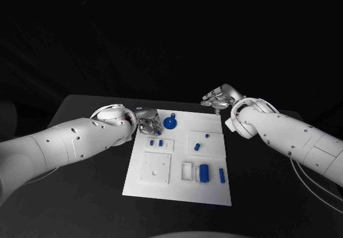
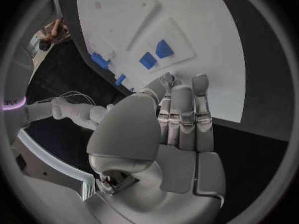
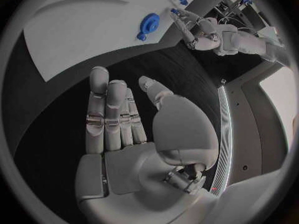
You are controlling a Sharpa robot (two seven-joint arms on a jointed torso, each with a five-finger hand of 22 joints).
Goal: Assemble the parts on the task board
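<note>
The white task board (image 1: 179,186) lies in the middle of the black table. A round blue part (image 1: 170,122) lies near its far edge, small blue parts (image 1: 156,143) sit on the left side, and long blue parts (image 1: 204,172) lie near the front right. My left hand (image 1: 148,123) hovers at the board's far left corner, beside the round part. Its fingers (image 2: 181,114) are stretched out side by side over the board's edge (image 2: 206,30) and hold a small blue piece. My right hand (image 1: 216,99) is beyond the far right corner, flat and empty, fingers (image 3: 109,109) straight over the black table.
Two more small blue pieces (image 1: 197,146) sit in a raised square block on the board's right half. A white square plate with holes (image 1: 156,167) is at the front left. From the right wrist, the round blue part (image 3: 148,23) lies next to my left hand (image 3: 196,30).
</note>
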